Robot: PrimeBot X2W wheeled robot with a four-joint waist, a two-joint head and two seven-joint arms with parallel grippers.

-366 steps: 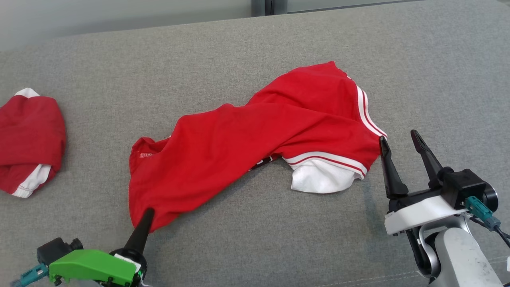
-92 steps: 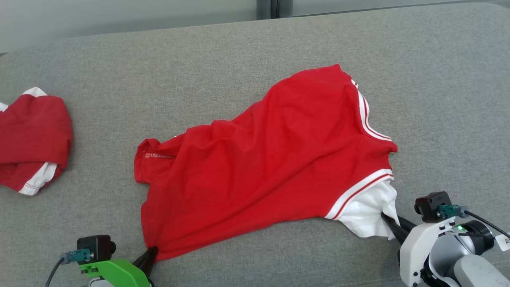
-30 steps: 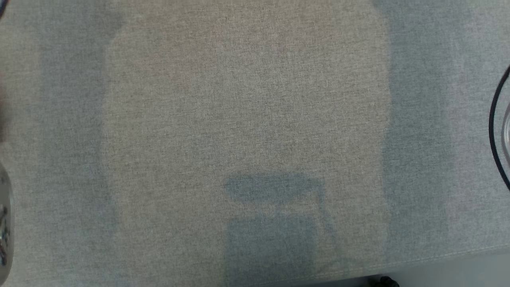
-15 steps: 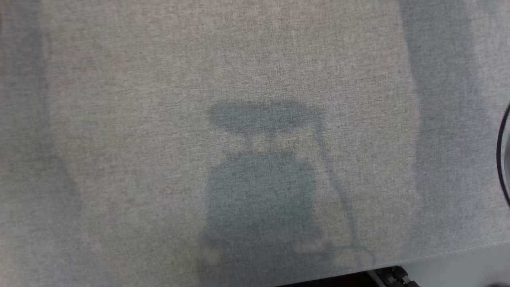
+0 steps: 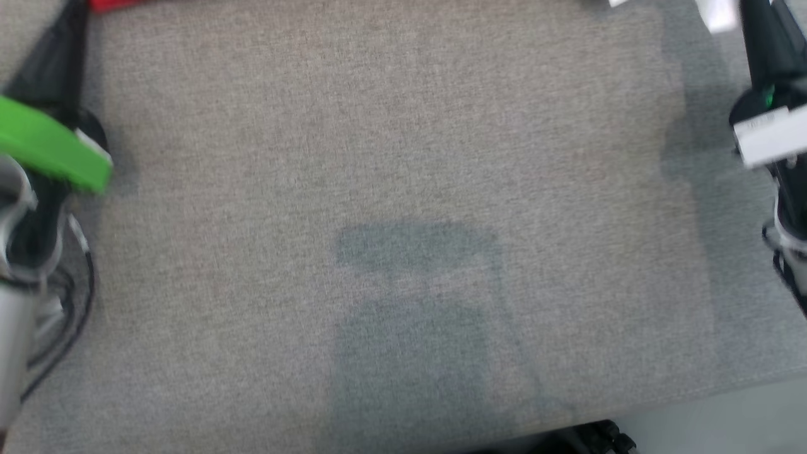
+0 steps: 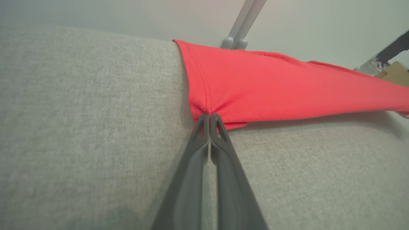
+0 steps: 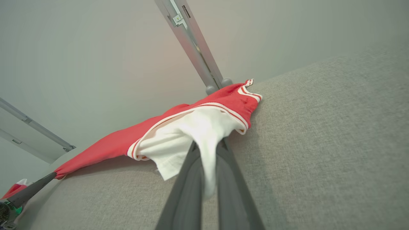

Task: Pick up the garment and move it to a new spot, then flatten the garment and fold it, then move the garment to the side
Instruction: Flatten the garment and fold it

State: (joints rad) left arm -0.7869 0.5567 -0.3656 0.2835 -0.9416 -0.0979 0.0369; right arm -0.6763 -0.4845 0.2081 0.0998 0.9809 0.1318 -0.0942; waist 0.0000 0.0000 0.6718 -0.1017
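The red garment point(image 6: 271, 92) with white, red-striped trim hangs stretched between my two grippers, just above the grey cushion. My left gripper point(image 6: 209, 116) is shut on a red hem corner. My right gripper point(image 7: 207, 147) is shut on the white sleeve point(image 7: 191, 134), which drapes over its fingertips. In the blurred head view the left gripper point(image 5: 75, 19) sits at the upper left beside a sliver of red cloth point(image 5: 116, 4). The right gripper point(image 5: 760, 25) is at the upper right. The rest of the garment lies beyond that view's top edge.
The grey upholstered surface point(image 5: 403, 157) carries my body's shadow in the middle, and its front edge point(image 5: 693, 394) runs along the lower right. A pale wall with a metal rail point(image 7: 191, 41) stands behind. A second red garment point(image 7: 14, 189) lies far left.
The head camera has tilted down from the spread garment to bare cushion. In the last half second both grippers and a strip of red cloth came into its upper corners.
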